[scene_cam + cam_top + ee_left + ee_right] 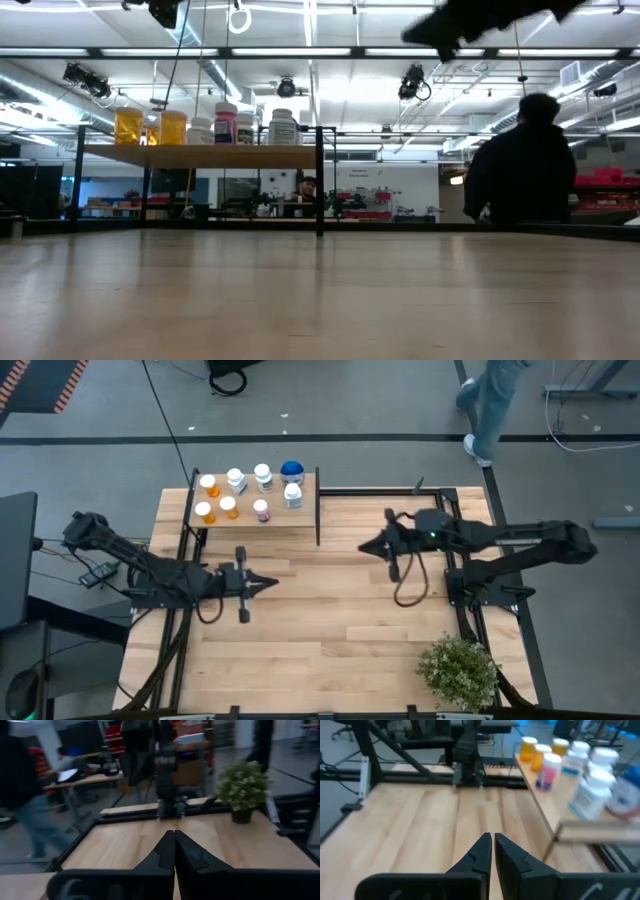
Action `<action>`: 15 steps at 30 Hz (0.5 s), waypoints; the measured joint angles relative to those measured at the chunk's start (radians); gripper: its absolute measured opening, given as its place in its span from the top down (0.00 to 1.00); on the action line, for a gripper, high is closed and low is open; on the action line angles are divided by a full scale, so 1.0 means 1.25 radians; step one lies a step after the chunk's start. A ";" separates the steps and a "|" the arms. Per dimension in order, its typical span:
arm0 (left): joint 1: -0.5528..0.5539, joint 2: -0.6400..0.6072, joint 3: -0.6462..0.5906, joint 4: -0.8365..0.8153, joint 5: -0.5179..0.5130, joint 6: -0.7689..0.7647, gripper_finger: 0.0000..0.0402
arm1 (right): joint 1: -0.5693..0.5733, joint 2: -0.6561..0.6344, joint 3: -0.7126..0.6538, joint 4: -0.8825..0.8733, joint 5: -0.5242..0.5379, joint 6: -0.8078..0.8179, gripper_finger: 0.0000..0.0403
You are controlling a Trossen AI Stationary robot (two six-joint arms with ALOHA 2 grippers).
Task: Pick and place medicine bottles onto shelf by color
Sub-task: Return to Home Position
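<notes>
High view: medicine bottles [250,492] stand upright on the shelf [240,523]; left tool [270,584] and right tool [366,546] pressed together.

Readable text: none is showing.
Labels on the medicine bottles [263,478] are appearing too small to read; no brand, number or sign is resolving in any view.

Your plank table [330,630] carries a small wooden shelf [290,520] at one edge and a potted plant [458,668] near the opposite corner. On the shelf stand 8 upright medicine bottles [263,478], 3 of them orange.
</notes>
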 joint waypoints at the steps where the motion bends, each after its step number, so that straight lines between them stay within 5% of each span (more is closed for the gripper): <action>1: 0.014 -0.022 0.000 -0.023 0.030 -0.001 0.99 | -0.003 -0.032 -0.048 0.025 0.011 0.002 0.93; 8: 0.065 -0.142 -0.025 -0.181 0.083 -0.073 1.00 | -0.025 -0.247 -0.330 0.267 0.040 0.022 0.94; 15: 0.067 -0.280 -0.278 0.112 0.083 -0.046 0.99 | -0.042 -0.333 -0.505 0.458 0.018 0.042 0.94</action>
